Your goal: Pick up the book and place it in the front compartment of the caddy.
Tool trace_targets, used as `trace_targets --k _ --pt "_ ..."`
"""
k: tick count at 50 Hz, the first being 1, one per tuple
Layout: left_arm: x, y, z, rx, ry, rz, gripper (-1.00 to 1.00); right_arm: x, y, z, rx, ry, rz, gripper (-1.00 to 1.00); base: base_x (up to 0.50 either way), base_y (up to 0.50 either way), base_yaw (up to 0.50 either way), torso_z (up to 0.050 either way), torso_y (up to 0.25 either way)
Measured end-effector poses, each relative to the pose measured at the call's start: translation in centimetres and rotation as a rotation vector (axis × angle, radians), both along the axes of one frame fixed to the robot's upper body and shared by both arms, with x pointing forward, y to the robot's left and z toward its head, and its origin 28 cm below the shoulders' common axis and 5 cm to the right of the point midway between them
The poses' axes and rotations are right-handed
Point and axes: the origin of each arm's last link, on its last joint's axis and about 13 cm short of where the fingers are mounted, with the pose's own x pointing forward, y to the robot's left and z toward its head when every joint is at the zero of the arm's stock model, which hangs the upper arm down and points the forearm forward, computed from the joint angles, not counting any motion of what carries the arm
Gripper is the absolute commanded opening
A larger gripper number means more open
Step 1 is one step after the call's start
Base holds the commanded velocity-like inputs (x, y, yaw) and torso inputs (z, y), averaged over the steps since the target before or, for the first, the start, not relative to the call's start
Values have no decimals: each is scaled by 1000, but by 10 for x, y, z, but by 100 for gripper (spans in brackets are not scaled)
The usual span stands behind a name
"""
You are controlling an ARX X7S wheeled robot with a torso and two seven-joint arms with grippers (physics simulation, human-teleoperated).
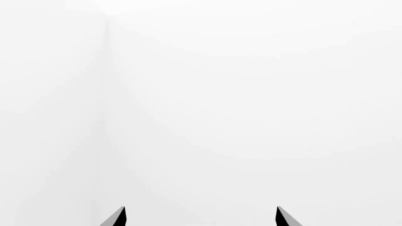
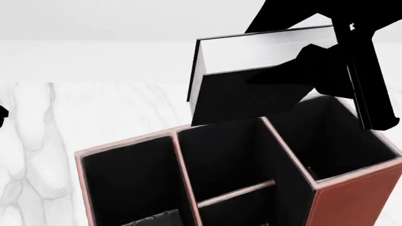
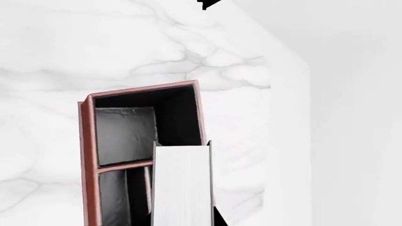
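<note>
Right gripper grasps the thick black-covered book above the reddish-brown leather-look caddy — square it over the front compartment, then lower; left gripper, fingertips apart, idle.

White marble table — pale wall.

I can read no text, label, brand, number or sign on anything in my three camera views.
</note>
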Motion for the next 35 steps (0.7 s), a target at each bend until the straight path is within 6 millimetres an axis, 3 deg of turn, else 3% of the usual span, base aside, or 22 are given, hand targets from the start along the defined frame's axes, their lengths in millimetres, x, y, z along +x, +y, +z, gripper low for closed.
trace_targets --k 19,35 --pt "0 0 -1 -1 2 0 100 50 8 -15 -14 125 72 -100 0 0 0 0 1" --pt "1 0 -3 -4 6 0 100 79 12 -42 -37 181 38 -100 0 0 0 0 1"
